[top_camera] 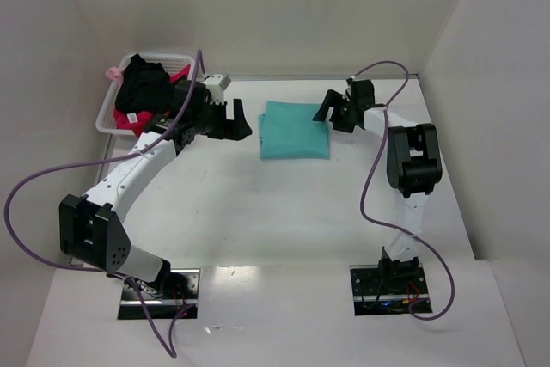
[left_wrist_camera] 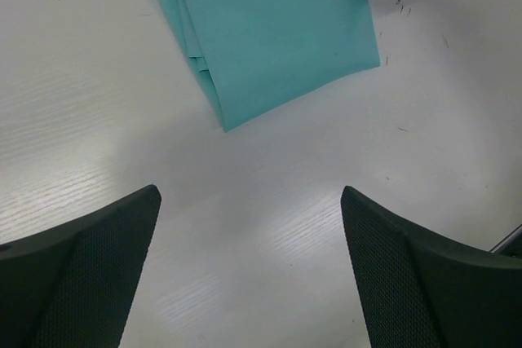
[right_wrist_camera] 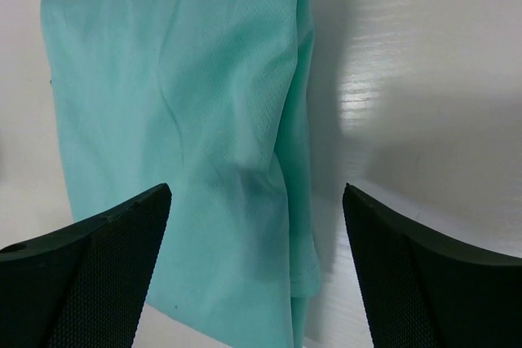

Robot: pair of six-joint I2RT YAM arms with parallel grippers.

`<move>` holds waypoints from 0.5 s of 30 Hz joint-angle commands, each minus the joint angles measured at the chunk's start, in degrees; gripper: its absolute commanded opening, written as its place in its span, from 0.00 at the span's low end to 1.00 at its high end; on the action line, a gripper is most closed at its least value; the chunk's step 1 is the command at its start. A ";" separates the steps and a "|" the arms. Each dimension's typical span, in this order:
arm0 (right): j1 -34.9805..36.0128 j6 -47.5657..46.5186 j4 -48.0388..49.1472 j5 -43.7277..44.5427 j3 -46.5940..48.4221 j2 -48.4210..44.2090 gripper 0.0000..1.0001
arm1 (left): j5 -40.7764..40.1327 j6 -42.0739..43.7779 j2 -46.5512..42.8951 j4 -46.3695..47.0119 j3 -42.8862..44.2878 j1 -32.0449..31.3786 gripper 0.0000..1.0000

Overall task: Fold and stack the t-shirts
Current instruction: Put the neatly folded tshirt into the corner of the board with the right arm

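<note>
White table (top_camera: 258, 212) fills the top view. The folded teal shirt (top_camera: 294, 130) lies flat near the far edge, midway across, with the left gripper (top_camera: 230, 120) just beside its left side and the right gripper (top_camera: 333, 109) just beside its right. The black shirt (top_camera: 142, 85) and pink shirt (top_camera: 127, 120) sit heaped in the basket (top_camera: 105, 119) at the far left corner. Bare table toward the near edge leaves folding room. On the left wrist view the jaws stand wide and empty over bare table, the teal shirt's layered edge ahead. On the right wrist view the jaws gape empty above its thick fold. The cloth looks light, limp and apt to slide apart, so pinch all layers at a fold.
</note>
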 commanded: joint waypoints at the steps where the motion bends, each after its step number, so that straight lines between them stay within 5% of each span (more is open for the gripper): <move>1: -0.33 -1.77 1.19 -2.37 -0.69 -0.77 0.91 | 0.80 -1.08 -1.63 1.53 -0.46 -0.20 0.99; 15: 0.72 -3.96 -0.75 -2.02 -2.45 1.79 0.76 | -1.50 -1.08 -4.01 -0.41 -0.99 -0.20 0.99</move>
